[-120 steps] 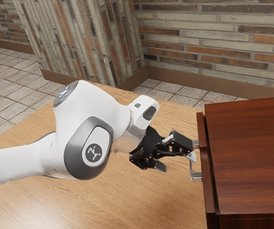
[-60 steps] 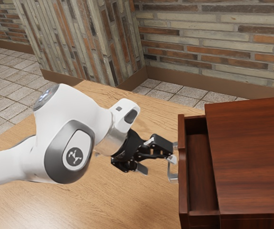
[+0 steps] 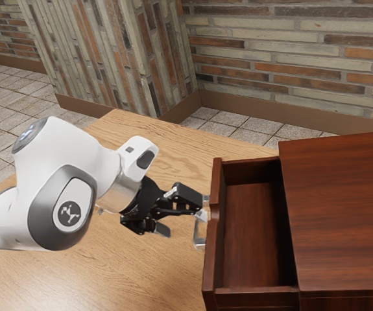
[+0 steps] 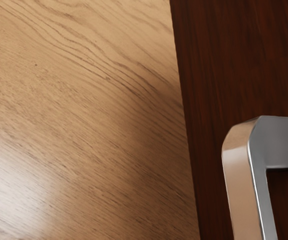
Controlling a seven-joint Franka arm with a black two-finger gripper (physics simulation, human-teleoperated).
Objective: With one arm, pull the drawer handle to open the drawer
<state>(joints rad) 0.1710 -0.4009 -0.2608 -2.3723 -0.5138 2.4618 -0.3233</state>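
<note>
The drawer point(image 3: 211, 259) stands open, drawn well out of the dark red-brown wooden cabinet point(image 3: 342, 207) toward the exterior view's left. Its inside shows as a plain box of the same polished wood, with nothing lying in it. On the drawer's front panel point(image 4: 234, 60) sits the handle point(image 3: 199, 232), a flat bar of brushed silver metal with squared, bevelled corners, held off the wood on short legs. In the wrist view one bent end of the handle point(image 4: 244, 165) shows close up against the dark grain. The black gripper point(image 3: 198, 206) comes in from the exterior view's left and hooks the handle near its upper end with one finger, the fingers standing apart. The cabinet rests on the light oak-grained bench point(image 3: 141, 272), at the exterior view's right.
</note>
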